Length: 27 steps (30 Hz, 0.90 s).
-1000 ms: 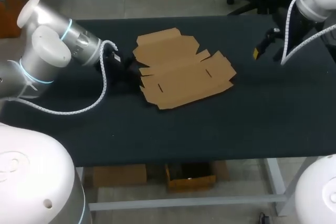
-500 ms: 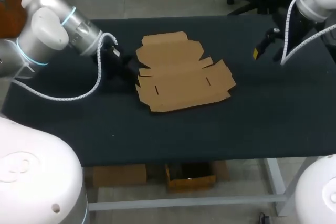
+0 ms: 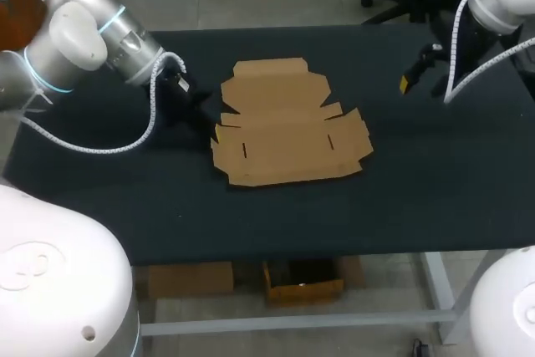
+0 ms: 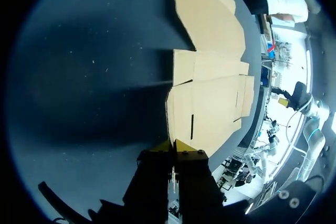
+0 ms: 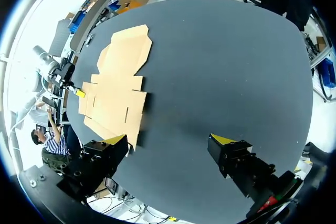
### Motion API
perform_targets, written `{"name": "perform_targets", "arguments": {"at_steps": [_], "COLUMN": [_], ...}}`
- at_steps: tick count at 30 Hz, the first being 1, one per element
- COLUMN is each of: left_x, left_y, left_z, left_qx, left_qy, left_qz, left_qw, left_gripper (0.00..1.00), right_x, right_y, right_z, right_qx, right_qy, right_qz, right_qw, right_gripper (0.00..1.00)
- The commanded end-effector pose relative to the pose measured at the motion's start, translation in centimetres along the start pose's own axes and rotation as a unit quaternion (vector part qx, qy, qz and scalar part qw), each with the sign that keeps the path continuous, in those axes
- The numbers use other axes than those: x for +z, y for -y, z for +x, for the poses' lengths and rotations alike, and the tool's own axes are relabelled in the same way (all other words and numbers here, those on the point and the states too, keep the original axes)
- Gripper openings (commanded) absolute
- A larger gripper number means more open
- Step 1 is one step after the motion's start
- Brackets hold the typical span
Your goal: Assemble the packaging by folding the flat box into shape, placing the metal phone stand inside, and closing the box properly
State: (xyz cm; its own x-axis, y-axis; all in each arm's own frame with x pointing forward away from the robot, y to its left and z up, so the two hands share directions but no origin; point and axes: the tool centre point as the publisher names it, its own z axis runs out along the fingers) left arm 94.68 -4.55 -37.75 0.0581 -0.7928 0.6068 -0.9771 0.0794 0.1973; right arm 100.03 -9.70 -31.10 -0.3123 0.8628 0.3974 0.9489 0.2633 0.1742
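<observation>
The flat box [image 3: 284, 127] lies unfolded on the dark surface [image 3: 418, 181], a brown cardboard sheet with all its flaps spread out and two short slits cut into its wide panel. Its narrower lid section points away from the robot, and the wide panel with the side flaps lies nearer the robot. The left gripper [image 4: 173, 146] sits low at the box's left edge, at the corner of the wide panel. Its two yellow tips are drawn together with barely a sliver between them. They meet the cardboard edge, but I cannot tell whether any card is pinched between them. The left arm [image 3: 92, 39] comes in from the box's left, and its cable loops down over the surface on that side. The right gripper [image 5: 169, 140] hangs above the surface well apart from the box, off its right side and level with the lid section. Its fingers are spread wide and hold nothing, with only bare surface between them. From the right wrist view, the whole box lies ahead of this gripper and off to one side, with the left gripper's yellow tip showing at its far edge.
</observation>
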Motion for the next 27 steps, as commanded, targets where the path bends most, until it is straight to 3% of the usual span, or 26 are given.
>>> {"name": "perform_targets", "arguments": {"at_steps": [1,14,15,16,17,18,19,21,27], "left_x": [-0.1,-0.2,-0.2,-0.2,-0.3,-0.3,-0.4,-0.6,-1.5], "left_y": [-0.6,-1.3,-1.4,-1.4,-1.5,-1.5,-1.6,-1.8,-2.4], "left_z": [-0.1,-0.6,-0.6,-0.6,-0.5,-0.4,-0.3,-0.2,0.3], "left_qx": [0.004,0.028,0.028,0.029,0.027,0.026,0.028,0.019,0.015], "left_qy": [0.001,0.005,0.008,0.009,0.012,0.013,0.014,0.027,0.014], "left_qz": [0.001,-0.014,-0.010,-0.008,0.000,0.009,0.021,0.065,0.147], "left_qw": [1.000,0.999,1.000,1.000,1.000,1.000,0.999,0.997,0.989], "left_gripper": [0.00,0.00,0.05,0.33,0.49,0.82,1.00,1.00,1.00], "right_x": [-0.1,-0.3,-0.3,-0.2,-0.2,-0.2,-0.1,0.0,0.3], "right_y": [0.7,2.2,2.3,2.3,2.3,2.3,2.3,2.4,2.3], "right_z": [0.3,0.8,0.8,0.8,0.7,0.7,0.7,0.7,0.5], "right_qx": [-0.002,0.010,0.011,0.011,0.012,0.012,0.012,0.012,0.012], "right_qy": [0.002,0.002,0.001,0.001,0.001,0.000,-0.001,-0.002,-0.007], "right_qz": [-0.006,-0.006,-0.007,-0.007,-0.007,-0.007,-0.007,-0.008,-0.006], "right_qw": [1.000,1.000,1.000,1.000,1.000,1.000,1.000,1.000,1.000], "right_gripper": [1.00,1.00,1.00,1.00,1.00,1.00,1.00,1.00,1.00]}}
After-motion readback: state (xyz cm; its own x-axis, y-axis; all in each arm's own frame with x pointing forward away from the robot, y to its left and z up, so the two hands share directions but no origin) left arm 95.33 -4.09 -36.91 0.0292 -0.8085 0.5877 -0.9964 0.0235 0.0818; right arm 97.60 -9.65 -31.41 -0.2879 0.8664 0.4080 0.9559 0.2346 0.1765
